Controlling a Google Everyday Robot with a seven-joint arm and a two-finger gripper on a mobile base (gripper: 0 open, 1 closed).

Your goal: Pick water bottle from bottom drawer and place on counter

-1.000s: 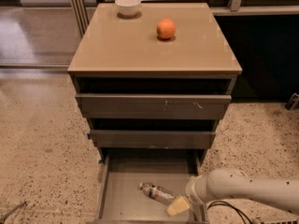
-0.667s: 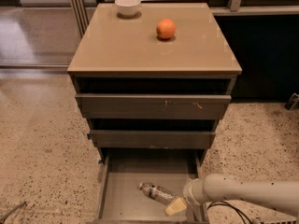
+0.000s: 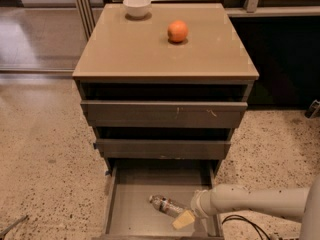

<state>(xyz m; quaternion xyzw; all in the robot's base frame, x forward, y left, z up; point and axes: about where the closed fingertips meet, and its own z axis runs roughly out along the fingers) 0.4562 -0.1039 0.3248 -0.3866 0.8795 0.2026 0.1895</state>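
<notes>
A: Entry 1, occlusion. What is hidden or cut off?
B: The bottom drawer (image 3: 134, 216) is pulled out. Its front edge runs off the lower border, and its rear lies in shadow under the middle drawer (image 3: 162, 148) and top drawer (image 3: 164, 114). The arm (image 3: 255, 202) enters from the right edge, so its far part is out of view.
A: Gripper position?
B: The gripper (image 3: 184, 219) is inside the bottom drawer, low over the floor and near the right wall. It shows as a pale yellow tip at the end of the white arm. It covers the lower-right end of the water bottle (image 3: 164, 204). Clamped on the bottle or open: open.
A: Bottle pose?
B: It lies flat on the drawer's grey floor, about mid-width. The long axis runs diagonally from upper left to lower right, into the gripper. A dark label band sits near the middle. Which end bears the cap: cannot tell.
A: Counter (image 3: 150, 51)?
B: An orange (image 3: 177, 31) sits right of centre, a white bowl (image 3: 137, 6) at the back edge, the two well apart
</notes>
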